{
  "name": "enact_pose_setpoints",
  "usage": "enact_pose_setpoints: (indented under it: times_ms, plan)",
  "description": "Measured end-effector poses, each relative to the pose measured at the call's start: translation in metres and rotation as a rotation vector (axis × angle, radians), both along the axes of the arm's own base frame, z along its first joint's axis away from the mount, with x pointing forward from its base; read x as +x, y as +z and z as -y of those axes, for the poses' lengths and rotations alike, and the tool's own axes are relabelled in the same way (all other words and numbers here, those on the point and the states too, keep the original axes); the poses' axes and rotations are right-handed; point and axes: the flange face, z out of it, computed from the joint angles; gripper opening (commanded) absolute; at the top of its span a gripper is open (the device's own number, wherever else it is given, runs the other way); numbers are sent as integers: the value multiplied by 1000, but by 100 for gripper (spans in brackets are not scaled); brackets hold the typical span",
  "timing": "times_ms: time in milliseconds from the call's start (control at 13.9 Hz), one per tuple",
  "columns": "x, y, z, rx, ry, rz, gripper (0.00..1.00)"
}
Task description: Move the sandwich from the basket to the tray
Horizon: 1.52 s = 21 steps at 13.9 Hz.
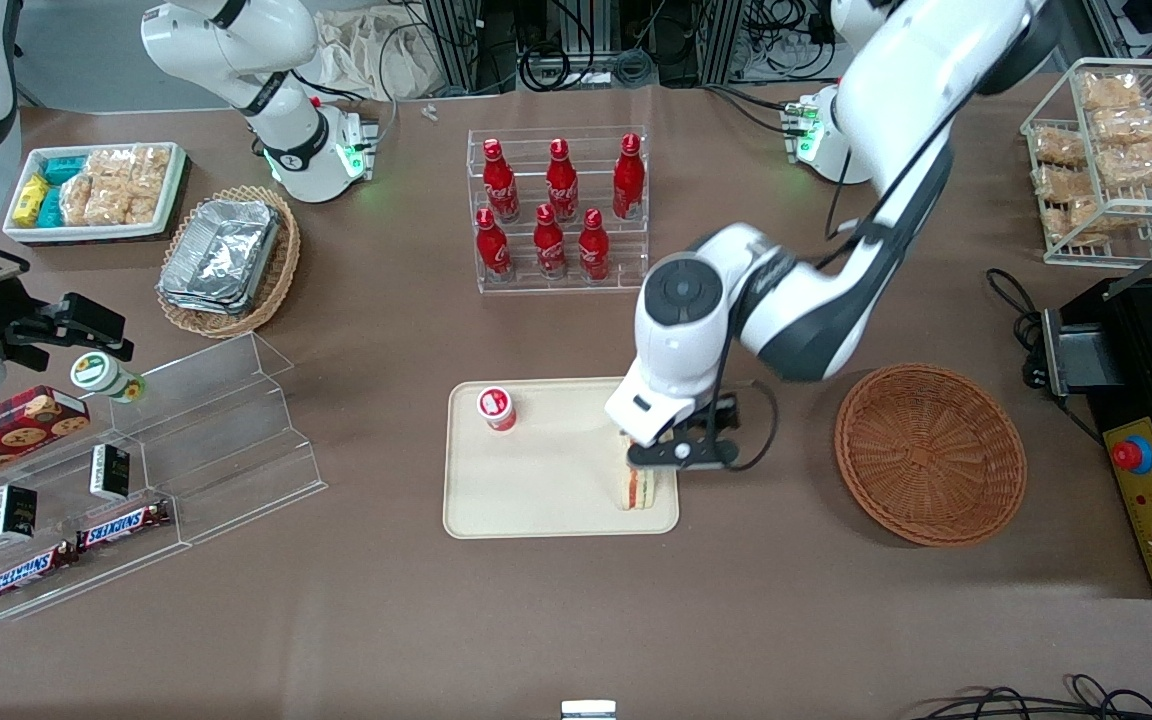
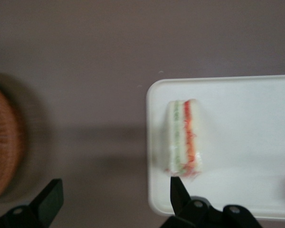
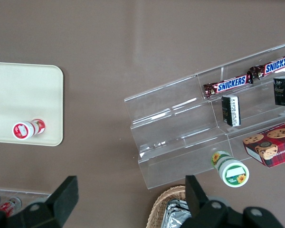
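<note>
Sandwich (image 2: pixel 184 137) (filling edge up) rests on tray (image 2: pixel 247 142); basket (image 1: pixel 930 452) empty.

Six red bottles (image 1: pixel 562 180) in a rack. Two Snickers bars (image 1: pixel 124 525). Two small dark boxes (image 1: pixel 109 472). One sandwich (image 1: pixel 638 487), one tray (image 1: pixel 536 490), one round basket (image 1: pixel 929 453), one red-lidded cup (image 1: pixel 497 408). One gripper (image 2: pixel 115 184), fingers spread, over the tray's edge by the sandwich.

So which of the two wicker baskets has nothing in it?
The round reddish-brown basket beside the tray; the tan oval basket holds foil trays. The gripper hovers over the sandwich.
</note>
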Motion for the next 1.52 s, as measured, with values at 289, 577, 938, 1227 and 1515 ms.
enact_pose_setpoints:
  times_ms: [289,577,938,1227,1515]
  plan:
    - [5,68,-75,48,-46,-93,100]
    - [16,106,-140,-15,-19,-132,100]
    - [6,162,-218,-95,-69,-198,100]
    - [-9,204,-316,-134,-79,-218,100]
    - [-37,226,-356,-137,-31,-212,100]
